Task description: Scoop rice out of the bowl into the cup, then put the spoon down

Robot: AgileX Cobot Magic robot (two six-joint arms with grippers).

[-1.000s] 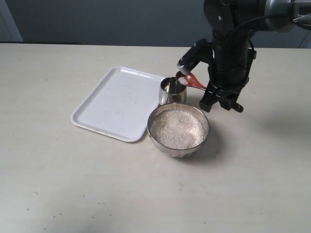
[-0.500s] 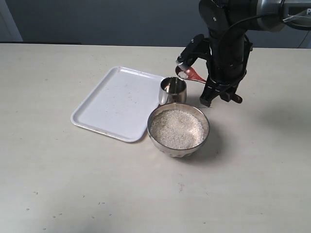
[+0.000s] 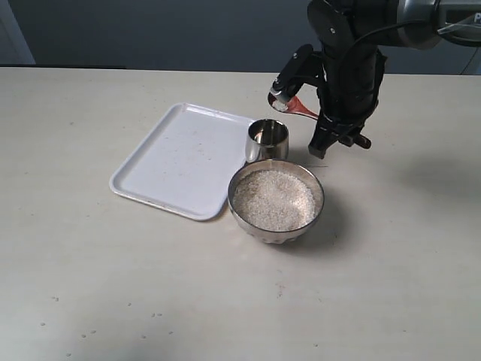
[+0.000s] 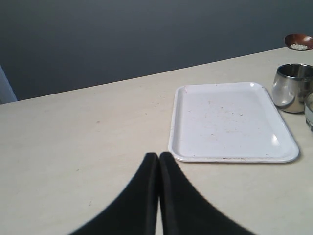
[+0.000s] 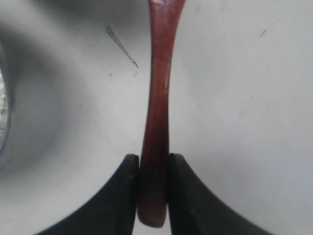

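Observation:
The steel bowl [image 3: 275, 234] holds a mound of white rice [image 3: 273, 198] at the table's middle. Just behind it stands the small steel cup [image 3: 268, 141], which the left wrist view also shows [image 4: 291, 88]. The reddish-brown spoon [image 3: 289, 104] hangs in the air above and slightly behind the cup, with a few grains in its head [image 4: 298, 42]. My right gripper [image 5: 154, 159] is shut on the end of the spoon's handle [image 5: 159, 98]. My left gripper [image 4: 159, 155] is shut and empty, high over bare table, out of the exterior view.
A white tray [image 3: 180, 154] lies left of the cup and bowl, touching neither, and shows in the left wrist view [image 4: 230, 120]. The right arm [image 3: 347, 71] stands over the table behind and right of the bowl. A dark wall runs along the table's far edge.
The right arm has drawn the spoon slightly back from the cup's rim. Bowl, cup and tray have not moved.

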